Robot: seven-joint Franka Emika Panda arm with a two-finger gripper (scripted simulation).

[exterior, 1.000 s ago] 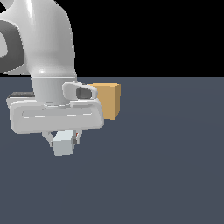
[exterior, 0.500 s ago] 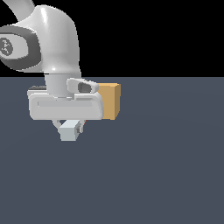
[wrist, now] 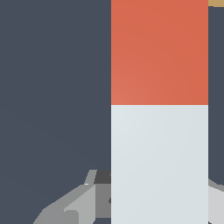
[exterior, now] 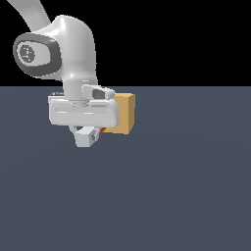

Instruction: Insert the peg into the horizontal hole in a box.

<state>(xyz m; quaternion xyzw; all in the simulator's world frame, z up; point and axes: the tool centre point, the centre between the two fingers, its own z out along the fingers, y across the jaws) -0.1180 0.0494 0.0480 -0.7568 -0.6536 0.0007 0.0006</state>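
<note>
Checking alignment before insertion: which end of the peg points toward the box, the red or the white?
The red end of the peg points toward the box, whose tan edge shows just beyond it; the white end sits in the hand.

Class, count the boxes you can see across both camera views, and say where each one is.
1. The box sits on the floor just behind the gripper, toward the exterior view's right. The arm covers part of it. The wrist view shows only a sliver of it beyond the peg.
</note>
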